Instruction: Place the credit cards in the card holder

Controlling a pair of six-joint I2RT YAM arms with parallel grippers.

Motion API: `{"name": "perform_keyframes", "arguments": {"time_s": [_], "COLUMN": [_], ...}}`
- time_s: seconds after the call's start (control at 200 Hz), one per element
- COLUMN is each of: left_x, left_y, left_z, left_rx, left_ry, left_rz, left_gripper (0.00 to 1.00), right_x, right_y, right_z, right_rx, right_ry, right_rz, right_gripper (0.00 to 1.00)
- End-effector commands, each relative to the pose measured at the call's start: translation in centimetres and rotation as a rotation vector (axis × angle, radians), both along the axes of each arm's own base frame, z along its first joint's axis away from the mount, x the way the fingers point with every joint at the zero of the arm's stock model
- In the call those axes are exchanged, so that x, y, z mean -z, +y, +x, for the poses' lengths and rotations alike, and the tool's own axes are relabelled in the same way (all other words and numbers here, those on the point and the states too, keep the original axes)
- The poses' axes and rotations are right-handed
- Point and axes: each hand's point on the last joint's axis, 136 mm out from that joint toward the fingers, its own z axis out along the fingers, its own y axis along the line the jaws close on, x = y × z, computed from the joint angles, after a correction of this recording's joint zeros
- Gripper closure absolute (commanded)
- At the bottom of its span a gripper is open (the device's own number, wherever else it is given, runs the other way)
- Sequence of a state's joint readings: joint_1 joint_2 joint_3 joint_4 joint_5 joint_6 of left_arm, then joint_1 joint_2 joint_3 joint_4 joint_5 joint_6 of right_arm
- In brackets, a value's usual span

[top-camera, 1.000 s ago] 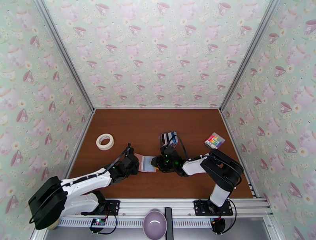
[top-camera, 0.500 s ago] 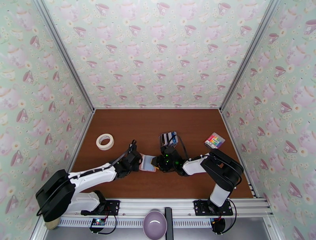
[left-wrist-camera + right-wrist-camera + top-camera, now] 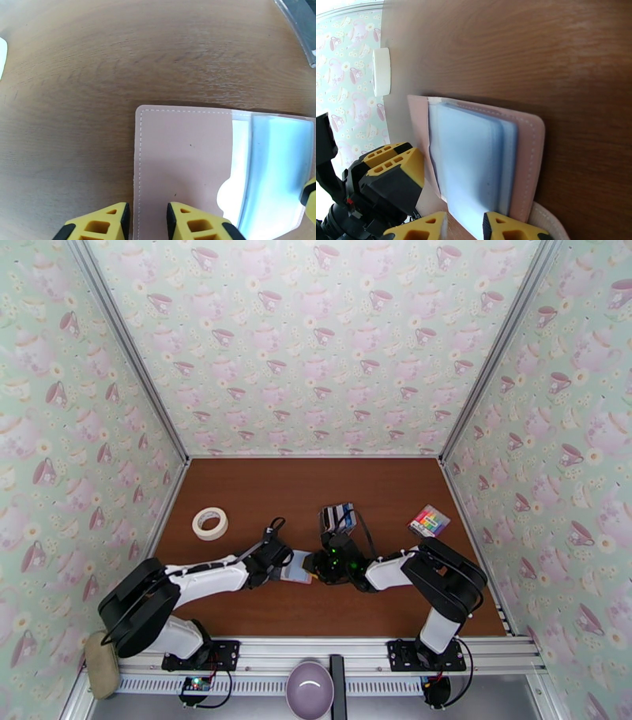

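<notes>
My left gripper (image 3: 146, 221) has slid inward, jaws parted over the card holder (image 3: 181, 158) edge; my right gripper (image 3: 464, 227) is parted at its opposite edge; pockets open, credit cards (image 3: 338, 516) beyond.

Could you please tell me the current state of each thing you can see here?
card holder: open flat on the table, blue sleeves up.
credit cards: upright in the dark stand, none moved.
left gripper: open at the holder's pink edge.
right gripper: open at the holder's other end.
tape roll: lying flat, untouched.
</notes>
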State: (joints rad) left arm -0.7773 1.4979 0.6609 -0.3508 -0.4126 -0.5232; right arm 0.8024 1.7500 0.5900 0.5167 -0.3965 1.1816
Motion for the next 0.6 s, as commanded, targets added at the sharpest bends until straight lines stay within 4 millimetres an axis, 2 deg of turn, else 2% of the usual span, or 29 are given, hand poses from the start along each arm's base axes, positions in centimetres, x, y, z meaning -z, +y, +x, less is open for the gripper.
{"name": "perform_keyframes", "arguments": {"time_s": [0.0, 0.295, 0.596], "left_x": [0.1, -0.6, 1.2], "left_y": [0.2, -0.6, -0.9], "left_z": [0.2, -0.3, -1.3], "left_rx": [-0.006, 0.026, 0.006], "left_ry": [0.003, -0.025, 0.019], "left_rz": [0.017, -0.083, -0.134], "left_gripper": [0.71, 0.81, 0.85], "right_x": [1.1, 1.3, 1.0], "right_y": [-0.4, -0.5, -1.7], "right_z": [-0.1, 0.1, 1.0], "right_rx": [-0.001, 0.002, 0.009], "right_ry": [0.02, 0.02, -0.004], "right_rz": [-0.019, -0.021, -0.068], "right_gripper": [0.69, 0.69, 0.69]}}
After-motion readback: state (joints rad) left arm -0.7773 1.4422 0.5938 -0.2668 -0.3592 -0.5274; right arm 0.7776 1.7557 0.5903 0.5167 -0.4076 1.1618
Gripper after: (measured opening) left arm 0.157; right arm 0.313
